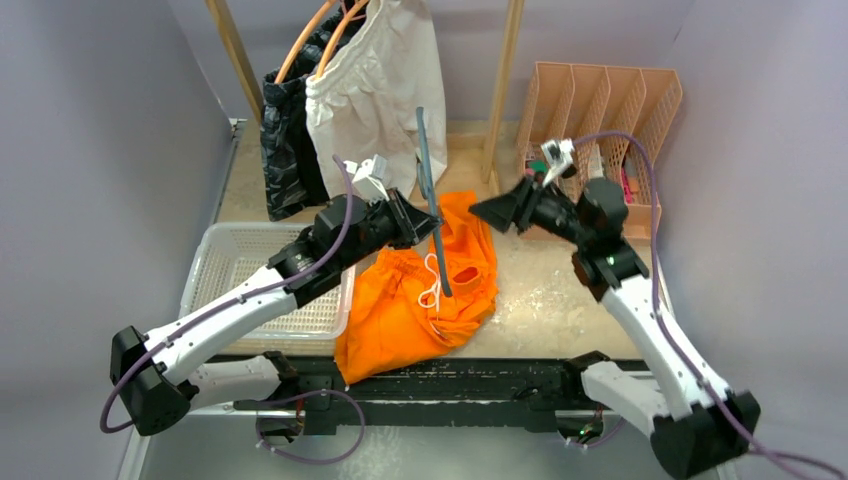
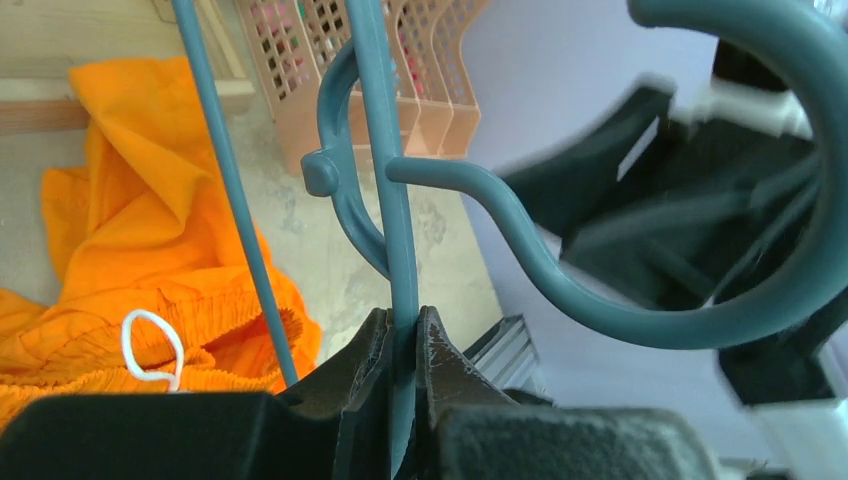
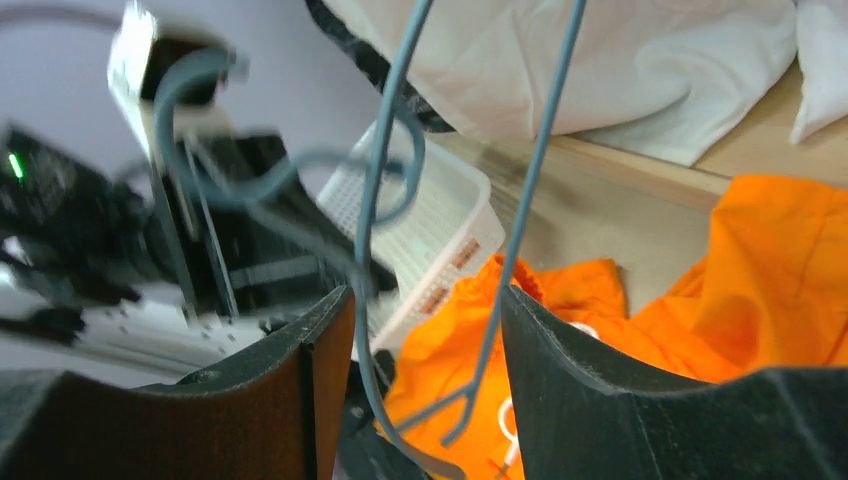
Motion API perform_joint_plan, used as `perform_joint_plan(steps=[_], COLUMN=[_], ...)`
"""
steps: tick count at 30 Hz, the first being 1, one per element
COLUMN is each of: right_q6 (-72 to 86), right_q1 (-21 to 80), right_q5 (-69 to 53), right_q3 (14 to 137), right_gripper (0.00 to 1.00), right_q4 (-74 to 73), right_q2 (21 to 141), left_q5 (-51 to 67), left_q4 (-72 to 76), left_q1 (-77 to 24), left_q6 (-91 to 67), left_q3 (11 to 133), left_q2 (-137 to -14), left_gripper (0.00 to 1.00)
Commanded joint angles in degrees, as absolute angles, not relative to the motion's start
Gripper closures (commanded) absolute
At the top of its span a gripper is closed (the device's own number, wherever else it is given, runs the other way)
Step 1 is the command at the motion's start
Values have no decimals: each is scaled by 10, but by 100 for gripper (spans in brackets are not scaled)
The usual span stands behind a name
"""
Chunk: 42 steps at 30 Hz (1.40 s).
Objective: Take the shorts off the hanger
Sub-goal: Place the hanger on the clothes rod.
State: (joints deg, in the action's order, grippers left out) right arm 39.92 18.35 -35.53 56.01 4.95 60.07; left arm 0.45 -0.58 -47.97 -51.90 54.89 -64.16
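The bright orange shorts (image 1: 420,290) with a white drawstring lie crumpled on the table, free of the blue-grey hanger (image 1: 432,200). That hanger stands nearly upright over them, its lower end down by the drawstring. My left gripper (image 2: 405,330) is shut on one thin bar of the hanger (image 2: 385,150). Just right of the hanger, my right gripper (image 1: 490,212) is open. In the right wrist view the hanger (image 3: 375,200) shows between its spread fingers (image 3: 560,380), apart from them. White shorts (image 1: 375,90) and dark shorts (image 1: 290,140) hang on orange hangers at the back.
A white mesh basket (image 1: 225,265) sits at the left under my left arm. A peach slotted organizer (image 1: 600,100) stands at the back right. Wooden rack posts (image 1: 500,90) rise behind the orange shorts. Grey walls close in both sides.
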Motion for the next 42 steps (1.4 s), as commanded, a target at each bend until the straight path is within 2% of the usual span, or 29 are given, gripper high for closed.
perform_joint_plan(steps=[1,6,11,16,26,32,34,38,42], right_q6=[318,249,143,92,34,-4,-16,-15,-8], right_q1=[184,185,187,189,200,259,285,304,308], right_q5=[-374,-392,-404,-389,-330,-247,-215,-169,-145], right_q3=[438,378,405,409,440,477,486,490,491], right_gripper=[42,40,39,30,30,31,34,47,77], right_q4=[155,127,49,19,-26,-23,-27,-13,-8], right_q2=[484,404,386,366,416,458,474,488,474], left_q5=[-81,-92,-104,-123,-126,-144,-143,-131,-123], left_q4=[-68,-83,-106,-117,-112,-105,-99,-89,-66], left_q1=[-476,-475,-475,-475,-475,-476,-477,-477,-477], left_q6=[-601,-689,-738,-769,-816,-847,-850,-850,-840], left_q3=[624,676,726,755,771,765,765,764,752], left_q2=[-642,-674,-715,-740,-757,-755,-756,-760,-758], left_gripper=[100,100,100,100,100,100,100,100,100])
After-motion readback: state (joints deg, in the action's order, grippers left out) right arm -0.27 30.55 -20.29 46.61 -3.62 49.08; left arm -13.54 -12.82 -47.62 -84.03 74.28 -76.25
